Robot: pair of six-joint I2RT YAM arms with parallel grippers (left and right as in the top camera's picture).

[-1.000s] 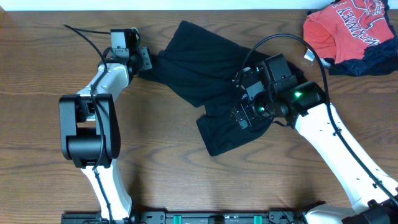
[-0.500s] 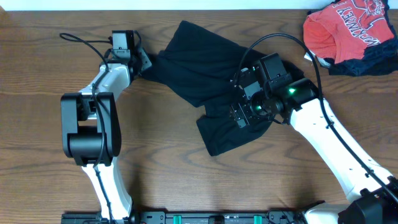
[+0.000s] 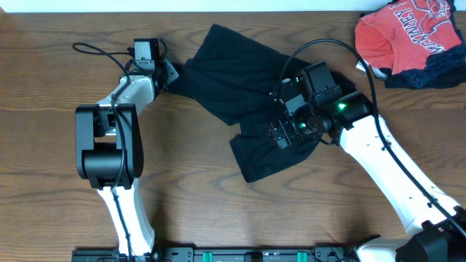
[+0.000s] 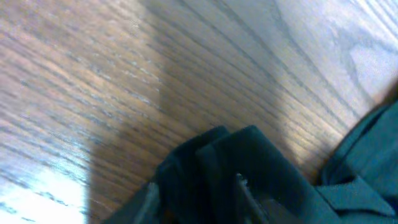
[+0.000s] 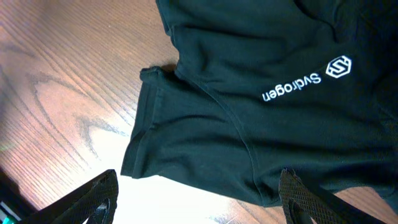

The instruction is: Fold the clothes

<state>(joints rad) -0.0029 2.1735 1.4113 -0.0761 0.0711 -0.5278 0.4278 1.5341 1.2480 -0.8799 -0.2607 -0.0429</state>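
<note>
Fingers (image 5: 99,199) of your right gripper (image 5: 198,177) stand wide apart over the black short-sleeved soft fabric top (image 5: 249,50); drop squarely onto its hemmed edge (image 5: 142,124) before closing. Overhead, the top lies on the brown wooden table (image 3: 218,218), long axis upper-left to lower-right, your left gripper (image 3: 168,72) at its upper-left corner. Left wrist: bunched cloth hides those fingers; you cannot tell their grip

Dark brown wood-grain table (image 3: 44,182), pale strip (image 3: 182,4) along its far edge, soft glare

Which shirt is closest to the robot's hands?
The black top: left gripper at its edge, right gripper over it. The red-orange shirt and navy garment lie apart in a corner.
</note>
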